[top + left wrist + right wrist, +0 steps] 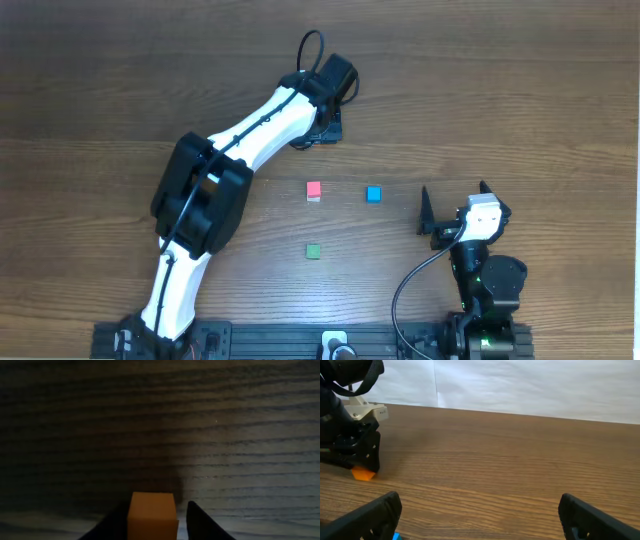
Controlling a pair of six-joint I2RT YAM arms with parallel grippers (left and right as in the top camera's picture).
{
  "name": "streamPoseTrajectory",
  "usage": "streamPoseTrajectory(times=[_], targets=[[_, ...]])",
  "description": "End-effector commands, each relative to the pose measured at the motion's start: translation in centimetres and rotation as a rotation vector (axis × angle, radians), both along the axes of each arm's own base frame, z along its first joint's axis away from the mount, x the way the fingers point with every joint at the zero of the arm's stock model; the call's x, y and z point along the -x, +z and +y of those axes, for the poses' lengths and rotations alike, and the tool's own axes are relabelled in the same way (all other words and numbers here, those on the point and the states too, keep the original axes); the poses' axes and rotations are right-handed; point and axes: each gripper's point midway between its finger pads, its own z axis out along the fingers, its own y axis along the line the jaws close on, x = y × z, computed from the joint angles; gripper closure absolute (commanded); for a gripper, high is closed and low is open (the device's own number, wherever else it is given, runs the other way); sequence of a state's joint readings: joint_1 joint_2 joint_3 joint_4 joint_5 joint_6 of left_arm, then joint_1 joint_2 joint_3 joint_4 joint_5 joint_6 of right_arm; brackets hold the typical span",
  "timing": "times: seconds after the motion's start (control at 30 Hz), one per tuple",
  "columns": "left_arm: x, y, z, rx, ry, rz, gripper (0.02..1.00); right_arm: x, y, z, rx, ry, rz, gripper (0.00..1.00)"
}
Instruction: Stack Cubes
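Closest to the overhead lens, the left arm stretches to 12 o'clock on the bench [520, 90], its pincer [157, 505] lowered with one finger either side of the orange cube [152, 512]. A thin strip of wood seems to show beside one finger, so I cannot tell whether the cube is clamped. The right pincer [452, 190] sits at 4 o'clock, spread wide and empty.

The pink cube [314, 190] lies mid-bench, directly at 6 o'clock from the orange one. The blue cube [373, 194] is at the pink cube's 3 o'clock and the green cube [313, 252] at its 6 o'clock, all well apart.

These cubes look light, rigid and smooth-faced, probably a little slippery. They are best pinched on two opposite flat sides at mid-height. With equal sides they have no long axis, and each sits flat with its faces roughly square to the bench grain.
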State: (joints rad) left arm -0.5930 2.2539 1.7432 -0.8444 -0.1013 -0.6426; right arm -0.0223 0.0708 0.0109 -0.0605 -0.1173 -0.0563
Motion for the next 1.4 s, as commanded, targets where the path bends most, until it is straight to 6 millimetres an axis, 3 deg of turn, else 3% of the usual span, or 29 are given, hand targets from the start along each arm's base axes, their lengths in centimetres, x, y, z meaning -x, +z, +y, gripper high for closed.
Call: streamPoseTrajectory(times=[0.03,0.23,0.37,0.5,0.63,0.73,0.8,0.93,1.1,1.4], targets=[[-0.4,-0.3,-0.1,0.004,-0.007,0.003,0.713,0.0,-0.2,0.1,0.005,0.002,0.002,0.009],[-0.2,-0.4,0.0,0.0,-0.005,0.009,0.809,0.0,-0.2,0.1,0.005,0.002,0.002,0.007],[0.2,0.7,0.0,0.0,-0.006,0.01,0.873,0.0,-0.2,0.1,0.006,0.002,0.002,0.009],[0.8,3.9,-0.2,0.022,-0.003,-0.018,0.895,0.0,-0.2,0.1,0.006,0.002,0.002,0.009],[2.2,8.7,-0.7,0.048,-0.021,-0.069,0.912,0.0,-0.2,0.1,0.005,0.002,0.002,0.009],[3.9,11.4,-1.3,0.053,-0.033,-0.102,0.917,0.0,-0.2,0.1,0.005,0.002,0.002,0.009],[6.3,12.8,-1.7,0.041,-0.025,-0.124,0.921,0.0,-0.2,0.1,0.006,0.002,0.002,0.007],[9.6,12.6,-1.7,0.043,0.007,-0.127,0.919,0.0,-0.2,0.1,0.006,0.002,0.002,0.007],[12.4,10.4,-0.6,0.03,0.041,-0.099,0.923,0.0,-0.2,0.1,0.006,0.002,0.002,0.007],[12.6,8.7,0.6,-0.013,0.068,-0.087,0.928,0.0,-0.2,0.1,0.006,0.002,0.002,0.009]])
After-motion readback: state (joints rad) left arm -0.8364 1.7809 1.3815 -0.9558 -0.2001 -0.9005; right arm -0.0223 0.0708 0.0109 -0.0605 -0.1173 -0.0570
